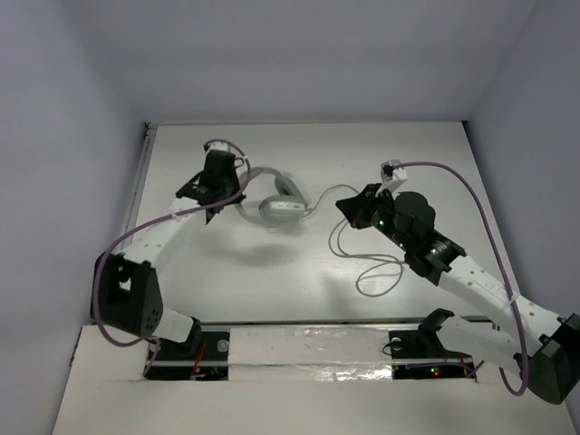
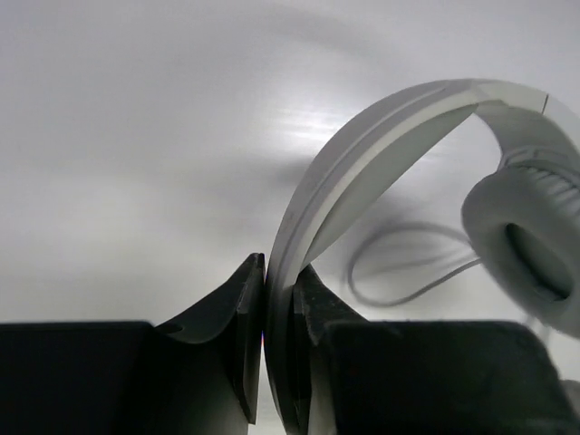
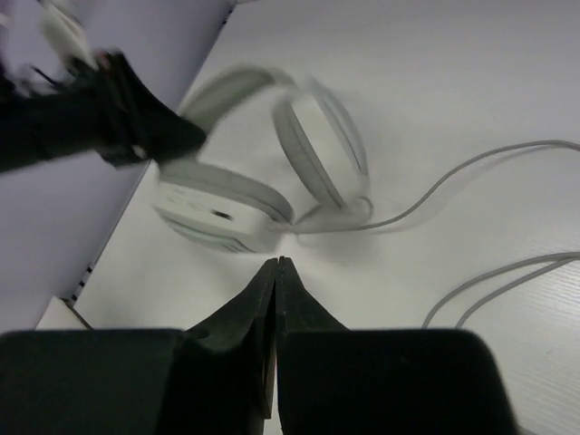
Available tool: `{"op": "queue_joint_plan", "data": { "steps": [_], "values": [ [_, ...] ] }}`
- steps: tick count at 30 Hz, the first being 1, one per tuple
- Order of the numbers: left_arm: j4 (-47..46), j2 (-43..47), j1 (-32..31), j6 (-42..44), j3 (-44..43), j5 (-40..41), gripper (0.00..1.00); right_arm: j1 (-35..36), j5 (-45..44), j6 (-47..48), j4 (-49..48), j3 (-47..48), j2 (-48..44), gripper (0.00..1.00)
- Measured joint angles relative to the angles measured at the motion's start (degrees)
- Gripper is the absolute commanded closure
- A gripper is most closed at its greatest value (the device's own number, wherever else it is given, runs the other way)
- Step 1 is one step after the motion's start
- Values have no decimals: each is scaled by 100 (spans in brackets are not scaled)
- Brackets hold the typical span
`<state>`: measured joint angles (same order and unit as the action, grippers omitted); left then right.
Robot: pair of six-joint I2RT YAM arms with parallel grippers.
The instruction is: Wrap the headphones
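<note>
Left tool [image 2: 279, 276]: closed on the headband [image 2: 381, 136], with the band clamped edge-on between the fingers.
Headphones [image 1: 281, 207]: over the tabletop [image 1: 272, 308], a little left and far of centre, held by the left end of the band with the earcups [image 1: 284, 210] hanging to the right. A shadow toward the near side suggests they are lifted; not certain.
Right tool [image 3: 276, 267]: closed, tips pressed together, nothing seen between them. Just right of the earcups and aimed left at them.
Cable [image 1: 381, 276]: leaves the earcup side heading right, passes close by the right tool, then lies in loose loops on the tabletop, near and right of the headphones, under the right arm. Plug not made out.
Deciding relation: slack cable lies to the near-right of the right tool, headphones to its left. First run of cable roughly left to right, loops trailing toward the near edge.
Nearer arm: the right, by a clear margin; the left is taken up holding the band.
Judgement: slack not yet gathered, wrapping barely begun. Right tool likely needs to open and come down across a single strand, not a doubled loop.
</note>
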<state>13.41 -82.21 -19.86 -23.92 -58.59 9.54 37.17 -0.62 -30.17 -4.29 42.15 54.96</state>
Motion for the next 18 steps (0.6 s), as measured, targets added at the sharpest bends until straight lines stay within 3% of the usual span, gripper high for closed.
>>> {"op": "queue_joint_plan", "data": {
  "steps": [2,3,7,11,18],
  "values": [
    [337,232,39,254,-717,-238,100,0,-52,50,2,0,55,73],
    [398,289,63,345,-909,-391,100,0,-94,70,0,0,59,48],
    [446,748,557,531,-1952,-1185,100,0,-203,264,-33,-4,35,22],
    [629,911,973,658,-2365,-1716,100,0,-160,498,-378,-223,-50,10],
    [1266,866,1023,879,-2691,-2430,100,0,59,1010,-796,-61,796,13]
  ]
}}
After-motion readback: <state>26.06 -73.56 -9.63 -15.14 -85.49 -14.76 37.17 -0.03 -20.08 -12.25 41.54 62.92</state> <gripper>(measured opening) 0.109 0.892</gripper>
